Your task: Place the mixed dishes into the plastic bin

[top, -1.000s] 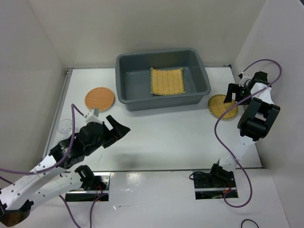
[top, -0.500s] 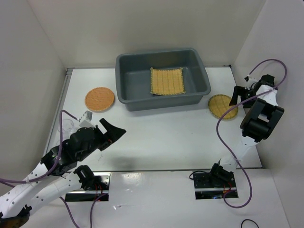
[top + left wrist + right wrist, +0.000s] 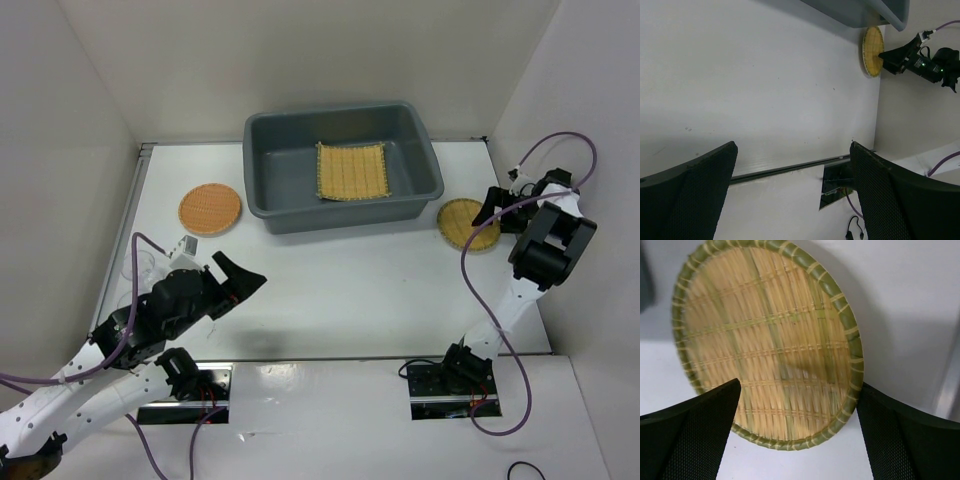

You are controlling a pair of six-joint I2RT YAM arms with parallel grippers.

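Beneath the open right fingers (image 3: pixel 690 435) lies the yellow tray (image 3: pixel 770 340); the left fingers (image 3: pixel 690 195) stand open too.

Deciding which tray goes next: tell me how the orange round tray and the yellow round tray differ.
Colour: the orange tray is orange-brown; the yellow tray is pale yellow with a greenish rim.
Place: the orange tray lies left of the bin, the yellow tray right of it.
Reach: the right fingers stand open over the yellow tray; no arm is at the orange tray.
Both are round, woven, lying flat outside the bin.
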